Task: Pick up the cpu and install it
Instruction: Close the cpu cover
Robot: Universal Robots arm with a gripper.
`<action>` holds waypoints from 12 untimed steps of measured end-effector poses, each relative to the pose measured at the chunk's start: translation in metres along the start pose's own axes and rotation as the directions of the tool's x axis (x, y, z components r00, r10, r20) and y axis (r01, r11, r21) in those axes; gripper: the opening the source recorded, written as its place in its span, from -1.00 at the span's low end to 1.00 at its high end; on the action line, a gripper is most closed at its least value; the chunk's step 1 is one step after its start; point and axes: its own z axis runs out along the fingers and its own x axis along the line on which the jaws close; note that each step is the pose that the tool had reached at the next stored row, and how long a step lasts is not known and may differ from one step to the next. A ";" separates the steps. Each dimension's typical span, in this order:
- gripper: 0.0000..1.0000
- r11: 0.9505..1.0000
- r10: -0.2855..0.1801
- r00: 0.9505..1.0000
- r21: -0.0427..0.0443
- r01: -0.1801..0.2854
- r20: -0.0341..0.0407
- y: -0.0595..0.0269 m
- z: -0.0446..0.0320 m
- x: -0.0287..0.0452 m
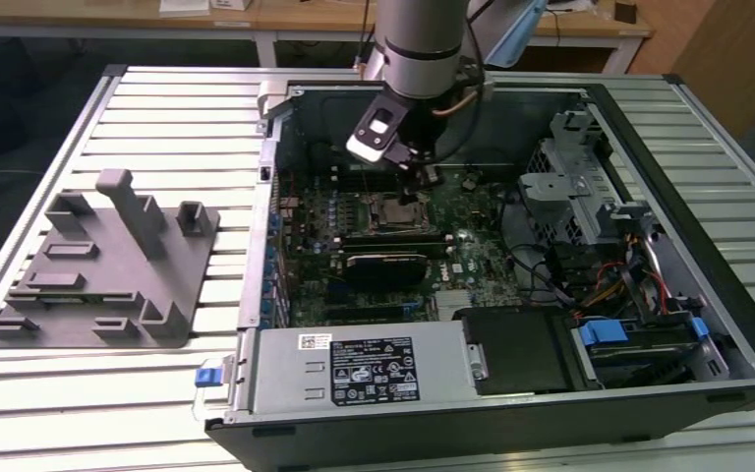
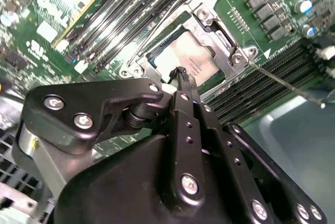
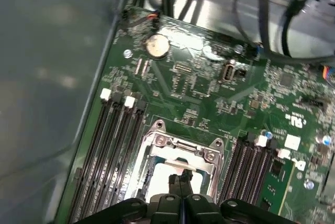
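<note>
arm point(image 1: 420, 44) angled downward, gripper point(image 2: 181, 73) closed, its tips touching

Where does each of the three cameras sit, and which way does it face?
Exterior view: off the arm, high up, looking down into the open computer case; the arm and tool show.
First wrist view: on the arm, looking along the tool at the motherboard.
Second wrist view: on the arm, behind the tool's black body, facing the cpu in its socket.
Both wrist views share the tool, shut, at the cpu.
</note>
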 end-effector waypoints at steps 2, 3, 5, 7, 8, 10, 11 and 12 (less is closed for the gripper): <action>-0.79 0.999 -0.036 0.999 -0.001 0.036 -0.001 0.0000 0.0001 0.0000; -0.79 0.999 -0.054 0.999 -0.002 0.054 -0.001 0.0000 0.0002 0.0000; -0.79 0.996 -0.091 0.996 -0.003 0.091 -0.002 0.0000 0.0003 0.0000; -0.79 0.992 -0.127 0.992 -0.004 0.127 -0.002 0.0000 0.0004 0.0000; -0.79 0.989 -0.145 0.989 -0.005 0.145 -0.002 0.0000 0.0004 0.0000; -0.79 0.984 -0.180 0.984 -0.006 0.180 -0.003 0.0000 0.0006 0.0000; -0.79 0.980 -0.199 0.980 -0.006 0.199 -0.003 0.0000 0.0006 0.0000; -0.79 0.976 -0.216 0.976 -0.007 0.216 -0.003 0.0000 0.0007 0.0000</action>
